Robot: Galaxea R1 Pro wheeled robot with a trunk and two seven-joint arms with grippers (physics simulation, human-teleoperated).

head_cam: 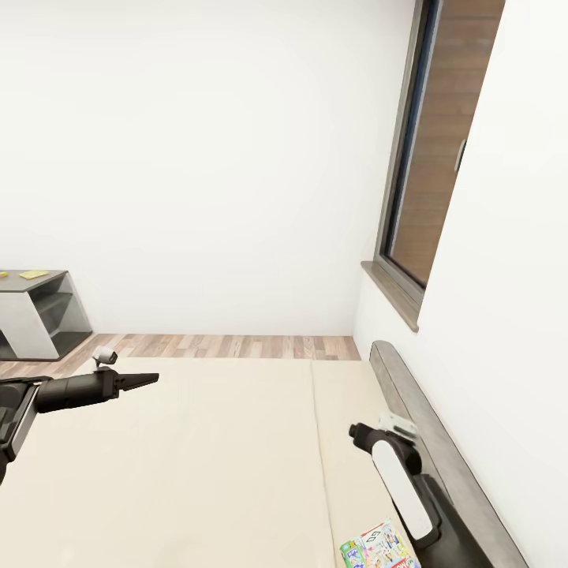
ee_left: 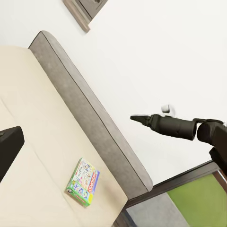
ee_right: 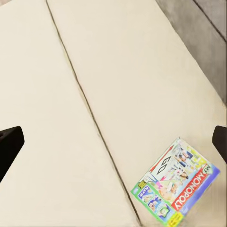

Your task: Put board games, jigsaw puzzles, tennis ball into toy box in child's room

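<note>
The board game [ee_right: 177,184], a Monopoly box, is seen lying ungrasped on the bed [head_cam: 197,457] beside the headboard [ee_left: 90,113], right fingers [ee_right: 220,142] spread above it, left gripper [head_cam: 146,380] open; boxing remains undone.

Bed [head_cam: 197,465]: mattress plain beige, matt, cloth-like, smooth; one seam between its pads. Headboard [ee_left: 90,113]: grey, rough felt-like weave, matt. Board game [ee_right: 176,183]: printed cardboard box, slight sheen, colourful face. Floor [head_cam: 229,345]: wood planks, mixed brown tones, low gloss. Walls: white, flat matt. Window frame [head_cam: 398,197]: grey, smooth; sill [head_cam: 390,293] grey-brown, grained. Left arm [head_cam: 79,390]: black, matt, plastic-like. Right arm [head_cam: 402,481]: black with a glossy white plastic panel. Table [head_cam: 35,312]: grey, smooth, matt.
</note>
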